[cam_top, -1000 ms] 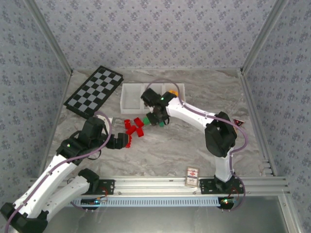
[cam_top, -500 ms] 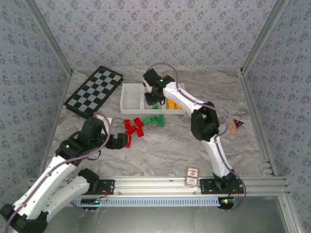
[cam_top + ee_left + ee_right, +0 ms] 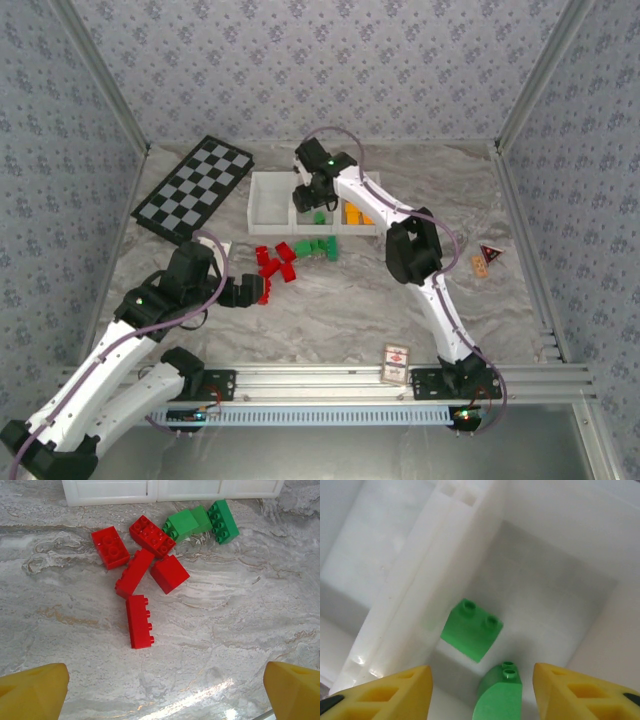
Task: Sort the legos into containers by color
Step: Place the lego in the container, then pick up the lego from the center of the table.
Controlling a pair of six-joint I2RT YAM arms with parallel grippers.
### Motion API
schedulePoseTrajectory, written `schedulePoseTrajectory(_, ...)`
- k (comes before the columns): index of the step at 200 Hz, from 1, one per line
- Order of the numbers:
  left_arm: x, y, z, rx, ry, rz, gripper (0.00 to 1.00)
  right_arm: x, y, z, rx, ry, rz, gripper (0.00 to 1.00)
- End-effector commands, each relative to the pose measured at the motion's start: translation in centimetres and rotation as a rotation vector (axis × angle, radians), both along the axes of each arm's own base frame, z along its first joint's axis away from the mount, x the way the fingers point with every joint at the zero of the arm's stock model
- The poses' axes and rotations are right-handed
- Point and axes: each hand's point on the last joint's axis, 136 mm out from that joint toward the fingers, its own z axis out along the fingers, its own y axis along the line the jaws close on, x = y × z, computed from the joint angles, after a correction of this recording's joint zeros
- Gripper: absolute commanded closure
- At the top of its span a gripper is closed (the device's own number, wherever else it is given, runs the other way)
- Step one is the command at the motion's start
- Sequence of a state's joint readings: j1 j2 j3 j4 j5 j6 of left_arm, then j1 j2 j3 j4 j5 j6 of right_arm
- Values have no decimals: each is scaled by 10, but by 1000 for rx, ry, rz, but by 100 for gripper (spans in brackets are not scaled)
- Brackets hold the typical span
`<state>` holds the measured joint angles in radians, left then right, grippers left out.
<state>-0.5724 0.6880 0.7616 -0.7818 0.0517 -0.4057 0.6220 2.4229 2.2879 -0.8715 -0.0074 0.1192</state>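
The marbled table (image 3: 340, 310) bears a checkerboard (image 3: 193, 187), a white tray (image 3: 252, 205), red bricks (image 3: 273, 262) beside green bricks (image 3: 318, 247), and a card box (image 3: 396, 363) near its front edge.

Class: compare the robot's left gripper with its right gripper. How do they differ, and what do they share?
The left gripper hangs over the marble table, red legos ahead of it; the right gripper hangs over the tray's middle bin. Below the right gripper are two green legos, already sorted; those near the left gripper are unsorted. Both are open, empty, yellow-fingered.
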Motion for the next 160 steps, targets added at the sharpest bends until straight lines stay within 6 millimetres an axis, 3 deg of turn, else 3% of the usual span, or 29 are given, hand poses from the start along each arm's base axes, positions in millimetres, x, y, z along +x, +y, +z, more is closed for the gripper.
schedulePoseTrajectory(1,1,-2,-1,-5,-8,-6,0,0,2,10,5,-14,2,41)
schedulePoseTrajectory(46,2,-3,-2,-1,0,-5,0,-15,-1,48,15,-63,-20,40)
schedulePoseTrajectory(83,2,-3,-2,-1,0,-6,0,-35,-18,62,29,-84,-112,40)
schedulePoseTrajectory(104,1,-4,-3,-2,3,-10,0,-50,-32,59,41,-94,-173,39)
schedulePoseTrajectory(127,1,-4,-2,-4,3,-11,0,-70,-47,53,52,-99,-247,31)
schedulePoseTrajectory(160,1,-5,-3,-4,5,-13,0,-97,-66,31,28,-70,-313,25)
